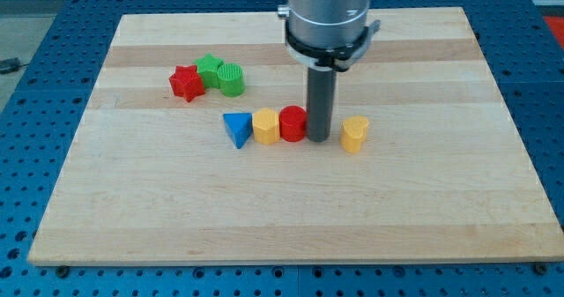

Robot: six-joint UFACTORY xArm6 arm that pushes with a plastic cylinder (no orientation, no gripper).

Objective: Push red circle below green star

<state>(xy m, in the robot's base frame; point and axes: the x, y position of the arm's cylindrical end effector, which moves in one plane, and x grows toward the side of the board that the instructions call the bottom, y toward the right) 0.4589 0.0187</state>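
The red circle [293, 123] sits mid-board, my tip [318, 139] touching its right side; there are no jaws to open or clench, only a rod. The yellow block [265, 126] touches its left, so a leftward shove risks dragging that and the blue triangle [236, 129] along, and the red circle could miss the spot below the green star [210, 67] near the top-left corner

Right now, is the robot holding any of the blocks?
No, nothing is held. There is no claw, only a rod. My tip stands right beside the red circle, on its right in the view; whether they touch, I cannot tell.
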